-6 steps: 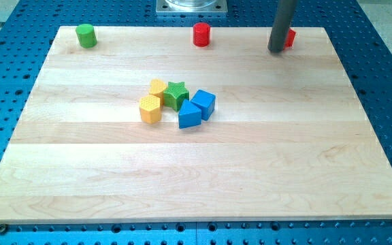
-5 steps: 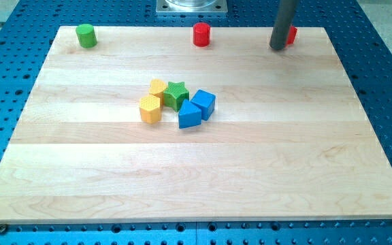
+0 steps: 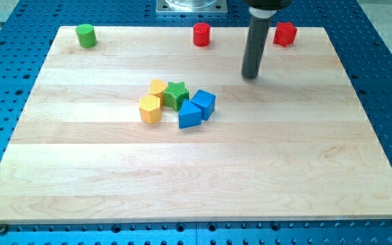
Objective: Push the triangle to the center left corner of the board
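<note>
The blue triangle block (image 3: 189, 116) lies near the board's middle, in a cluster. A blue cube (image 3: 205, 103) touches it on its upper right. A green star (image 3: 176, 94) sits just above and left of it. A yellow hexagon (image 3: 150, 109) and another yellow block (image 3: 158, 88) lie to the left of the star. My tip (image 3: 250, 75) is down on the board, above and to the right of the cluster, well apart from the blue cube.
A green cylinder (image 3: 85, 35) stands at the board's top left. A red cylinder (image 3: 201, 34) stands at the top middle. A red block (image 3: 284, 33) sits at the top right. The wooden board (image 3: 196, 177) rests on a blue perforated table.
My tip has moved down and left from beside the red block at the top right, uncovering it, toward the cluster. No block has moved.
</note>
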Available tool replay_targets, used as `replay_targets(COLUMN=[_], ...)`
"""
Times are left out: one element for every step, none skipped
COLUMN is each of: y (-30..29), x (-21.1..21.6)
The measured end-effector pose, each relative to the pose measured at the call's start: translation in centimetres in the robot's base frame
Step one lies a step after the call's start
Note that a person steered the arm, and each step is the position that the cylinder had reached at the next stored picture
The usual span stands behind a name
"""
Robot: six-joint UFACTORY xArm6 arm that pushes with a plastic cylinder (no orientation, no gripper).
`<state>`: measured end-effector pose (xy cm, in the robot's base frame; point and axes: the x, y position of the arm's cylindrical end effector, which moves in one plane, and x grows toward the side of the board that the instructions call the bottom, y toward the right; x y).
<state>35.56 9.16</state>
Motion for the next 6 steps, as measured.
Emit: replay_targets(y=[-3.6, -5.4, -6.5, -6.7, -6.7, -6.7], x=[3.2, 6.1, 8.6, 8.8, 8.8, 9.2])
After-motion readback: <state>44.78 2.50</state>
